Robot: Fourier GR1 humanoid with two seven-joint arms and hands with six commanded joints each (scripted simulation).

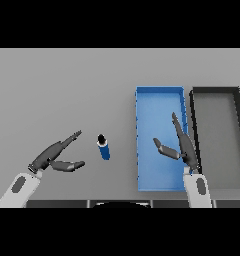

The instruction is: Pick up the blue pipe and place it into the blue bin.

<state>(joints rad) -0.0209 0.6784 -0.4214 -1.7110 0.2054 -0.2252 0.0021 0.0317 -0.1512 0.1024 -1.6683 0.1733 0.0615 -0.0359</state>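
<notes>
While both arms reach up from the near edge of the grey table (62, 85), the blue pipe (104, 147) stands untouched between them, just right of the left hand (56, 155), whose fingers and thumb are spread loosely and hold nothing. Beyond the pipe, the right hand (184, 147) hovers with straight fingers over the blue bin (159, 97), also empty, and a black bin (217, 91) sits just to that hand's right.

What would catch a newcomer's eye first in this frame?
The bright blue bin right of centre, with the open right hand over it. Next, the small blue pipe on the grey table, between the bin and the open left hand. A dark bin sits far right.
</notes>
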